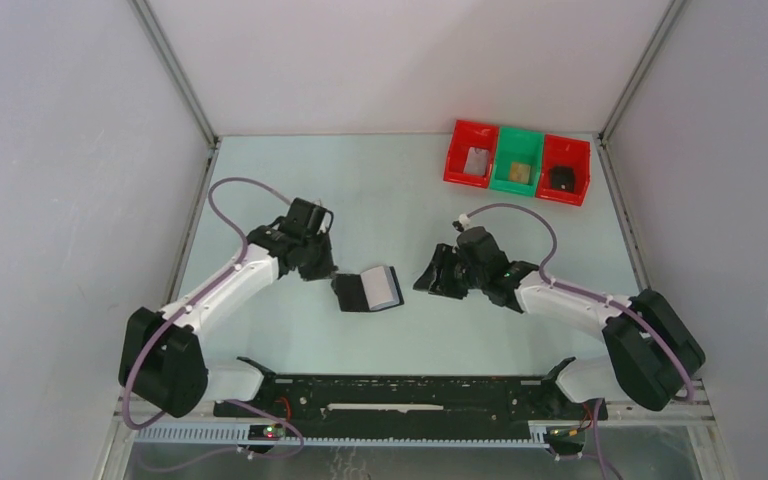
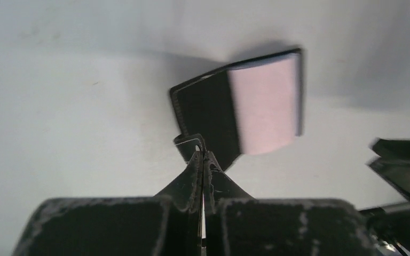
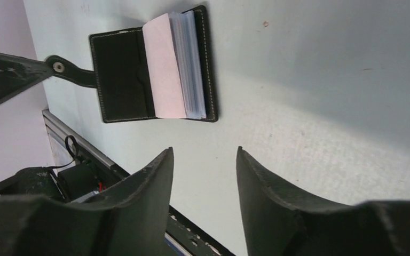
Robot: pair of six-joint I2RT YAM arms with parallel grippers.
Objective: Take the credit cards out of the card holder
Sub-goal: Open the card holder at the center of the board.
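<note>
Card holder point(image 1: 368, 291) hangs spread open, tilted above the table point(image 1: 360, 190), right in the middle between the two arms. The credit cards point(image 3: 184, 66) sit in its right half: a pale top face over a fan of thin edges. They look light, stiff and slick, and stacked tight, so I'd expect them to slide rather than lift. The free long edge of that stack looks like the place to nip them. The holder itself looks soft and floppy and would likely drag along if not pinned. The left gripper point(image 2: 203, 157) is pinched closed on the closing tab point(image 3: 69, 72) at the holder's left edge, a decent anchor. The right gripper point(image 3: 204, 181) hovers near the card side with its jaws spread, holding nothing. The tabletop is pale, smooth and matte. Plain walls stand on three sides, and a red bin point(image 1: 470, 155), a green bin point(image 1: 518, 160) and a second red bin point(image 1: 565, 170) stand side by side at the far right
</note>
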